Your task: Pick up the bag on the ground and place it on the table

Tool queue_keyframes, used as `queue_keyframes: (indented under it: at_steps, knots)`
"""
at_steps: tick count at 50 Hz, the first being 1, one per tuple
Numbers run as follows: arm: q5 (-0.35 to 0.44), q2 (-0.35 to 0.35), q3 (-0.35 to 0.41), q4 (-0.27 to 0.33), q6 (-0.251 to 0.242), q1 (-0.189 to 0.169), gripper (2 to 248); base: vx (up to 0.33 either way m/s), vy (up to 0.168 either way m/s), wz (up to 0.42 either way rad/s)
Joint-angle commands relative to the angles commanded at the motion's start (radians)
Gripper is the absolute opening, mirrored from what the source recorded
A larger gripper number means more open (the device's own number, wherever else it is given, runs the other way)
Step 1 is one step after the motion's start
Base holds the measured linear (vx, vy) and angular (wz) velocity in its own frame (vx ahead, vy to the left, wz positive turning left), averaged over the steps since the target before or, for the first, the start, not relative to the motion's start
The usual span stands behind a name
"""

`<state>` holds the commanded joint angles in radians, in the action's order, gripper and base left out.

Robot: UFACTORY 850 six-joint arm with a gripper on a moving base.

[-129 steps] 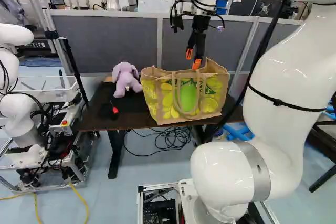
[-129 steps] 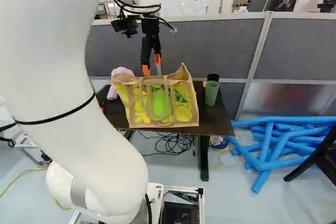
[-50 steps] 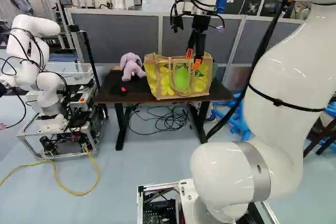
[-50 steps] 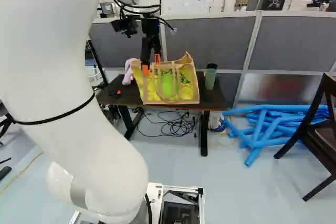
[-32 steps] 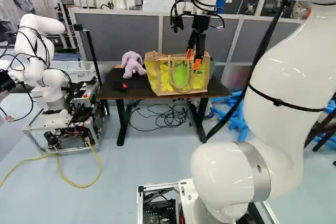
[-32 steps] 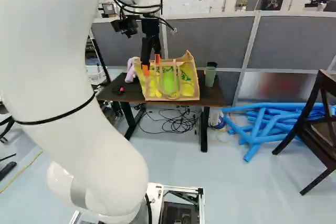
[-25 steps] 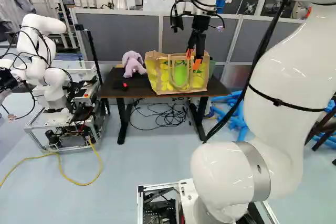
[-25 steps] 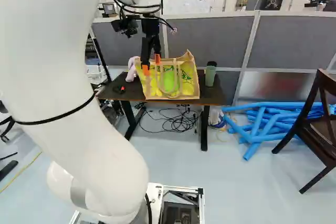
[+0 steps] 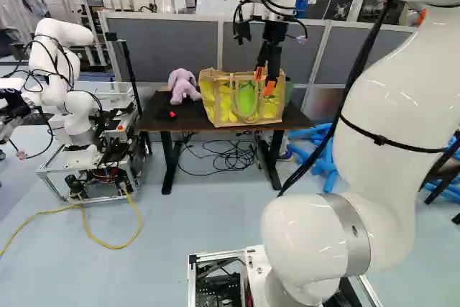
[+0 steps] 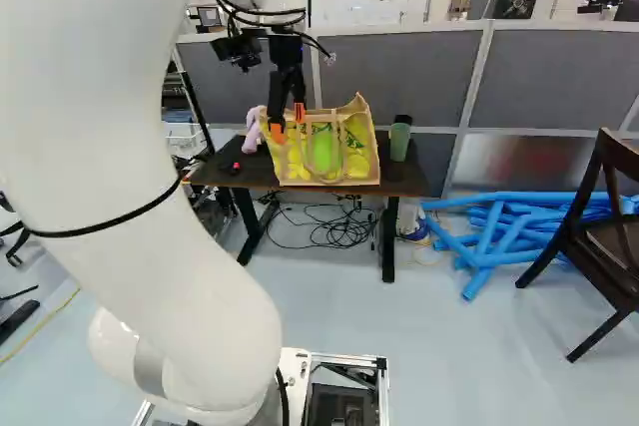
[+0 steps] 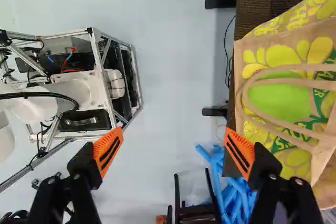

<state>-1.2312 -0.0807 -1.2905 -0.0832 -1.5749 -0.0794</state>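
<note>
In the left base view, the bag point(image 9: 246, 98) stands on the table point(image 9: 180, 120). The right base view agrees: placing seems complete. In the wrist view, the gripper point(image 11: 173, 151), 2 fingers wide apart, holds nothing; perhaps retreat remains.

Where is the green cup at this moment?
In the right base view, the green cup stands on the dark table, just right of the yellow-patterned bag.
</note>
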Motion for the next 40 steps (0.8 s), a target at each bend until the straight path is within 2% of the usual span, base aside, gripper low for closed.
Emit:
queue_keyframes:
  at_steps: [22, 40]
  knots:
    - [0.004, 0.001, 0.002, 0.000, 0.003, 0.000, 247, 0.000, 0.000, 0.000]
    - [0.040, 0.007, 0.023, 0.002, 0.030, 0.002, 247, 0.000, 0.000, 0.000]
